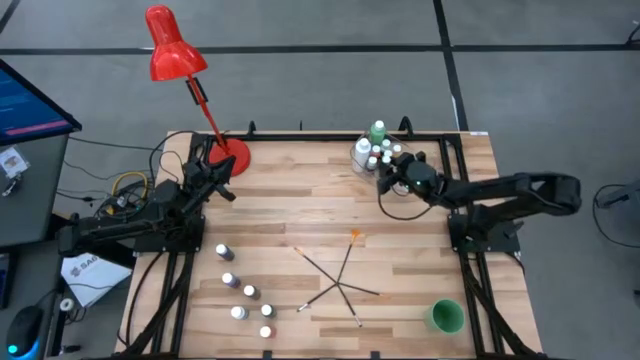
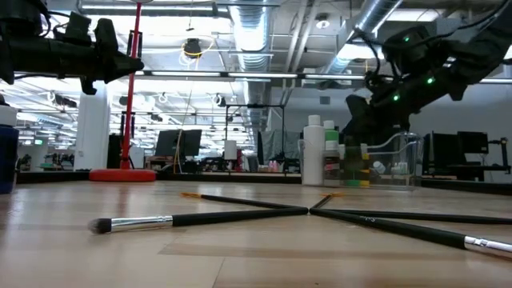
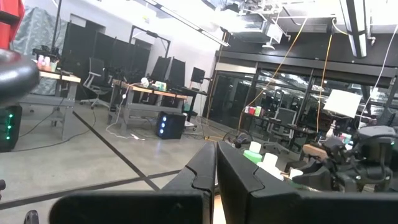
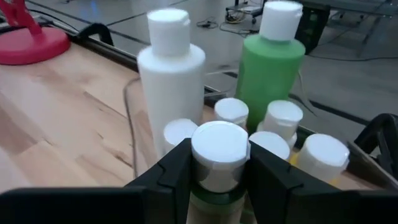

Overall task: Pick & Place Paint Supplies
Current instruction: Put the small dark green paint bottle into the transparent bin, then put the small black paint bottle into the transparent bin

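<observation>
Right gripper: we see its fingers clasping a small white-capped bottle at the neck, held over the clear tub at the desk's far right corner.
Tub contents: we count a tall white bottle, a tall green bottle and several small capped bottles packed close; their lower halves are hidden behind the fingers, so we cannot tell their paint colours.
Left gripper: raised above the desk's left edge near the red lamp, fingers pressed together on nothing.
Loose bottles: we make out about six small ones standing near the desk's near left corner, too small to read.
Brushes: thin dark ones lie crossed on the desk's middle toward the near edge; in the low view one runs out of frame.
Green cup: near right corner; its inside is hard for us to make out.
</observation>
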You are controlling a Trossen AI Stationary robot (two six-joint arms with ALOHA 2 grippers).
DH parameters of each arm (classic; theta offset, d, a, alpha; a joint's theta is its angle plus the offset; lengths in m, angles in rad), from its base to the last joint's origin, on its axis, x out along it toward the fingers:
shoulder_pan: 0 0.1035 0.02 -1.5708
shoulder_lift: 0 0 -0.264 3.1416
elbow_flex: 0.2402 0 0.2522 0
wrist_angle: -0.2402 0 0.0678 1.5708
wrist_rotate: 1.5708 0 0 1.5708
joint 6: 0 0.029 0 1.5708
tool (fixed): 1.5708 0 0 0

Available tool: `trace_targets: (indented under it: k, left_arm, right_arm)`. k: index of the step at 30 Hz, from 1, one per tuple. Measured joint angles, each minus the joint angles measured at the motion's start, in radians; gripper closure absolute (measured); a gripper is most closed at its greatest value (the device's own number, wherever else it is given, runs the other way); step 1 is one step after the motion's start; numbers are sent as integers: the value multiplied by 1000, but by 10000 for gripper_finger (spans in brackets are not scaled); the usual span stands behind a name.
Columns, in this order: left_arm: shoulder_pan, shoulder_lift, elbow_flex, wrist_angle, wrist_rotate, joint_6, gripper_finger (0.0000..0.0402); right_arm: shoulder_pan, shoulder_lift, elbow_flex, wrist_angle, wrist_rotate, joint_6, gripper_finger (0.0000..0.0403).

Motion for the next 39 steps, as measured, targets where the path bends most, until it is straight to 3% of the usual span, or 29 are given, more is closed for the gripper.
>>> trace_targets:
  k: [20, 29, 39]
  left_arm:
    - [0, 0, 0, 0, 0, 0, 394]
    - [0, 0, 0, 0, 0, 0, 394]
    - [0, 0, 0, 0, 0, 0, 394]
  right_arm:
    - [-25, 212, 0, 183, 3, 22, 270]
    - [-25, 191, 0, 177, 35, 19, 250]
    - [-22, 100, 0, 166, 34, -11, 196]
